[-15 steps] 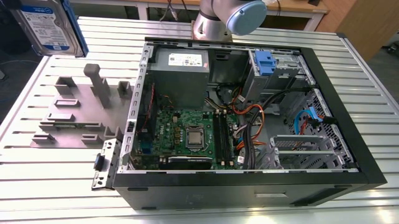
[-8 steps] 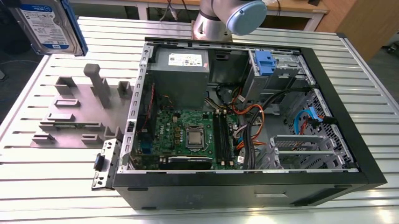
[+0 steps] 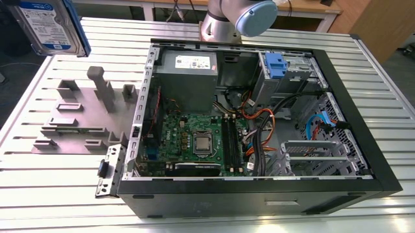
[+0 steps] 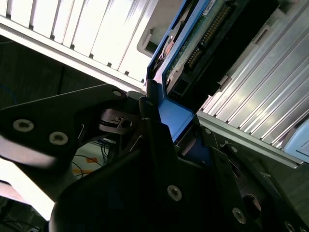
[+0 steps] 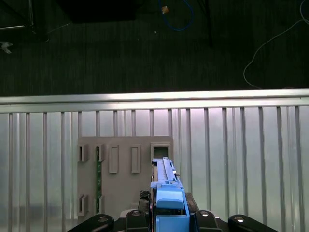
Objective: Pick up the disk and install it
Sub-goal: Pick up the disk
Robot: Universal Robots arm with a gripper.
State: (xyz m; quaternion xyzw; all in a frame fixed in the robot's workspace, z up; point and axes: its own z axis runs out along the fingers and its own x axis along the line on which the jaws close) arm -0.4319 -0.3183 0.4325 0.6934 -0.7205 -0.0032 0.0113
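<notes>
1. Your gripper (image 5: 170, 218) was clamped on the disk (image 5: 164, 175) by its blue frame (disk edge-on in the first wrist view).
2. You held the disk in the air above the grey fixture (image 5: 123, 186) on the table (image 5: 241, 159).
3. Farther off stood the open case (image 3: 259, 121), well apart.

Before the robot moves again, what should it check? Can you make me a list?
1. The disk is clamped in the gripper: ok.
2. The disk hangs clear of the grey holder: ok.
3. The computer case is open: ok.
4. There is room in the blue-tabbed cage: cannot tell.
5. The cables are out of the cage's way: cannot tell.
</notes>
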